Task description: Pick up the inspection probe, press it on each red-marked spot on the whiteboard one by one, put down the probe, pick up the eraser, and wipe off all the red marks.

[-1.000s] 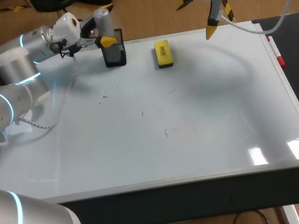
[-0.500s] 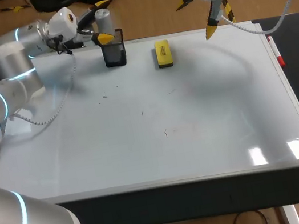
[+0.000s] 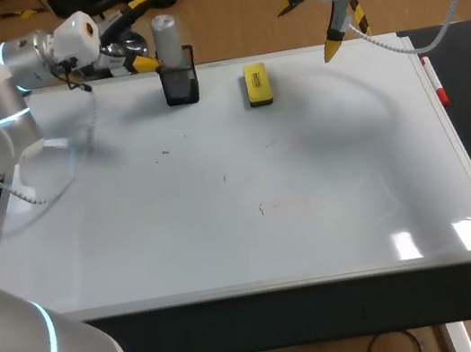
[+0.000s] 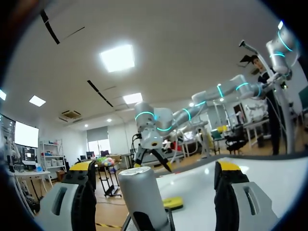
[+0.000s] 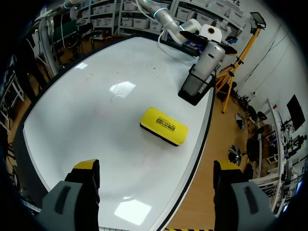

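The grey cylindrical probe [image 3: 165,35] stands upright in a black mesh holder [image 3: 180,86] at the whiteboard's far edge. My left gripper [image 3: 131,37] hovers open just left of the probe, not touching it. In the left wrist view the probe [image 4: 144,202] stands ahead, between the spread fingers [image 4: 79,192]. The yellow eraser [image 3: 257,84] lies on the board right of the holder. My right gripper [image 3: 312,28] hangs open above the far right. Below it in the right wrist view lie the eraser [image 5: 163,126] and the holder [image 5: 195,86].
The whiteboard [image 3: 139,248] covers most of the table and carries a few small dark specks [image 3: 165,153] and a faint reddish smear [image 3: 288,204] near its middle. A red marker pen [image 3: 435,86] lies along the board's right edge.
My left gripper has drawn back to the left, away from the probe, which stays in the holder. The right arm has not moved.
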Controlling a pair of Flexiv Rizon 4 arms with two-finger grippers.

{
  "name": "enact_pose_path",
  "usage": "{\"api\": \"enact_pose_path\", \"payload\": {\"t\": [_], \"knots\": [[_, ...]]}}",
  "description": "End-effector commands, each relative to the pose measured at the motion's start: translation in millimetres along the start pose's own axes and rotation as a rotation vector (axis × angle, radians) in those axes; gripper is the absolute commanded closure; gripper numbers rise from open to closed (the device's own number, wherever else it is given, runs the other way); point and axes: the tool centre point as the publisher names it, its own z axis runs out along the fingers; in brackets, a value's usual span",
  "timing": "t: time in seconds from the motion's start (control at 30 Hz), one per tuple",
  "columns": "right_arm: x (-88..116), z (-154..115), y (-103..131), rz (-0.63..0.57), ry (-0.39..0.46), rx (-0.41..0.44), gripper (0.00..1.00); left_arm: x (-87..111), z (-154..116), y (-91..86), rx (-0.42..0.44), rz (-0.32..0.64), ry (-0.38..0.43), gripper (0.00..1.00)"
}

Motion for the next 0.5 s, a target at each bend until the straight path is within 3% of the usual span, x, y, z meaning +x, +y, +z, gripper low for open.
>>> {"api": "enact_pose_path", "payload": {"t": [0.03,0.5], "knots": [[-0.7,-1.0,-0.2,-0.001,0.004,0.003,0.0,22.1,-3.7,-15.7,-0.243,0.022,-0.283,0.0],[-0.7,-1.0,-0.2,-0.001,0.004,0.003,0.0,47.0,-26.4,-28.2,-0.449,0.075,-0.397,0.0]]}}
